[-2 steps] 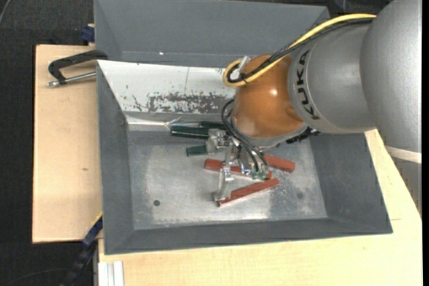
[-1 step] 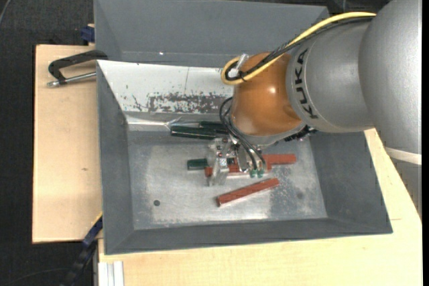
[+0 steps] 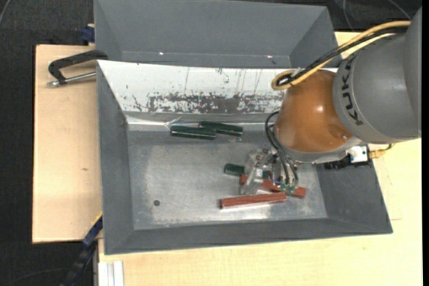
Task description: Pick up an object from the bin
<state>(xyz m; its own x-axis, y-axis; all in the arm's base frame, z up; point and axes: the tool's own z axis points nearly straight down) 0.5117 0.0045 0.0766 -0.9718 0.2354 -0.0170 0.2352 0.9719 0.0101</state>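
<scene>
My gripper [image 3: 258, 172] is low in the right half of the bin, under the orange cover. Right below it lies a long red-brown bar [image 3: 251, 201], flat on the floor and pointing left to right. A short red piece [image 3: 295, 192] sits at the bar's right end, with a small green bit next to it. A small dark green piece [image 3: 233, 169] lies just left of the gripper. Whether anything is in the gripper is hidden by its own body.
Two dark green pen-like sticks [image 3: 194, 133] [image 3: 221, 126] lie side by side against the back wall, left of the arm. The arm and its cables cover the bin's right side. A small dark spot marks the floor at the front left.
</scene>
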